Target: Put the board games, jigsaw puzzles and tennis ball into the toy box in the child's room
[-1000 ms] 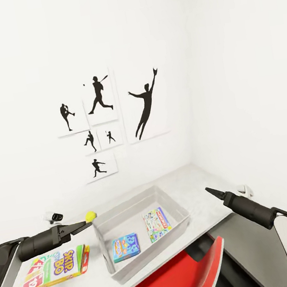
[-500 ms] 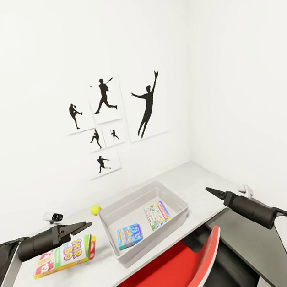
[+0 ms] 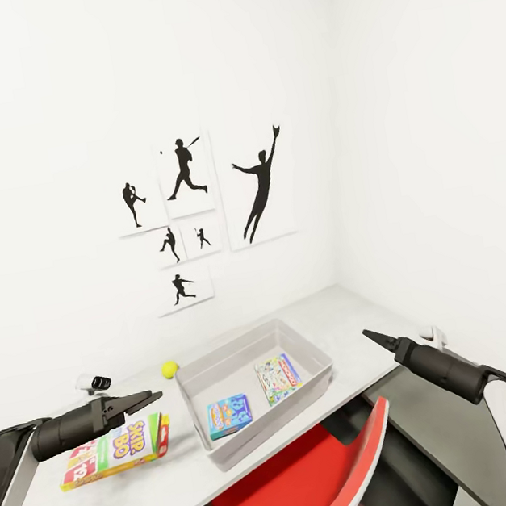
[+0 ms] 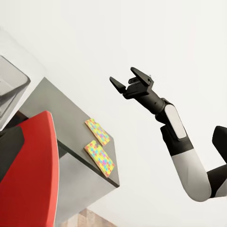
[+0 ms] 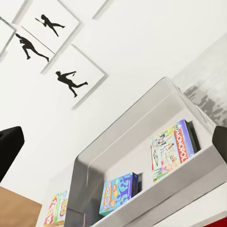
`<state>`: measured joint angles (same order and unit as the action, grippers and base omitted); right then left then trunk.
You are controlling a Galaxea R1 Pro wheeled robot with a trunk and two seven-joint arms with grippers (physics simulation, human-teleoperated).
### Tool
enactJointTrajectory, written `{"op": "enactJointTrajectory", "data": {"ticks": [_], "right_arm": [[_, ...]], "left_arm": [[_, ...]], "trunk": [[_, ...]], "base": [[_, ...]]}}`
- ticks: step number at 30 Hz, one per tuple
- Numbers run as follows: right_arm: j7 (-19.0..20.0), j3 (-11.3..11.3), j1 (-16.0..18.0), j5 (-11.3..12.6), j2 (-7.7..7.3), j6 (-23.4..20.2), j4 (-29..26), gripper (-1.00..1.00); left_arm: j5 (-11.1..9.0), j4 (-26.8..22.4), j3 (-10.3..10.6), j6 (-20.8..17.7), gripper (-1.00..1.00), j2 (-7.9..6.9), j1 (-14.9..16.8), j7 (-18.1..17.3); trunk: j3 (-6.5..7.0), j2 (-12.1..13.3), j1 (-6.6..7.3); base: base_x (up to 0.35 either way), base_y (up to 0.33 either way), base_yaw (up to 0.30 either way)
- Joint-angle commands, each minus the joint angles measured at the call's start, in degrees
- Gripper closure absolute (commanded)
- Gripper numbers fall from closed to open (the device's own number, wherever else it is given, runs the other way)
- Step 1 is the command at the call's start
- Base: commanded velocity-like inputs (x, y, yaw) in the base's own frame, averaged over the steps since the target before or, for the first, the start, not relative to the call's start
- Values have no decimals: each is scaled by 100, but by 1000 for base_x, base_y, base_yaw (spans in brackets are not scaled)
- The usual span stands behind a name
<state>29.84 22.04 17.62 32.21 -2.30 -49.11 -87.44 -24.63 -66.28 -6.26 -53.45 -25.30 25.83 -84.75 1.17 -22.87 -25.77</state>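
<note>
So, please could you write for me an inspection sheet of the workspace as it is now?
Surface: light grey table, dark corner section on the robot's right.
Job's things: toy box holds a blue board game and a Monopoly game; Skip-Bo game on the table left of it; tennis ball behind the box's left corner; two jigsaw puzzles on the dark section.
Clutter: nothing seen.
Grippers: left gripper above the Skip-Bo game, holding nothing; right gripper in the air, jaws open, empty.
Cables: nothing seen.
Surroundings: red chair at the table; baseball silhouette pictures on the white wall.
</note>
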Motion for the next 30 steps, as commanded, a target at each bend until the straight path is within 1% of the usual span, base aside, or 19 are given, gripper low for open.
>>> {"op": "enactJointTrajectory", "data": {"ticks": [1, 10, 17, 20, 30], "right_arm": [[22, 10, 4, 0, 1, -36, -1, -100], [29, 10, 0, 5, 1, -38, -1, -100], [26, 11, 2, 5, 1, -38, -8, -100], [28, 11, 2, 5, 2, -38, -8, -100], [28, 35, 3, 5, 5, -38, -8, -100]], "left_arm": [[-7, 1, 2, -60, -100, -2, 1, -15], [-6, 3, 1, -60, -100, -2, 1, -15], [-7, 3, 1, -60, -100, 4, 1, -15], [-6, 3, 2, -60, -100, 5, 1, -15], [-7, 2, 2, -60, -100, 3, 1, -15]], "trunk": [[-3, -5, -2], [-3, -5, -2], [-3, -5, -2], [-3, -5, -2], [-3, -5, -2]], "base": [[-63, 150, 0], [-21, 53, 19], [-1, 3, 231], [0, 1, 137], [0, 0, 24]]}}
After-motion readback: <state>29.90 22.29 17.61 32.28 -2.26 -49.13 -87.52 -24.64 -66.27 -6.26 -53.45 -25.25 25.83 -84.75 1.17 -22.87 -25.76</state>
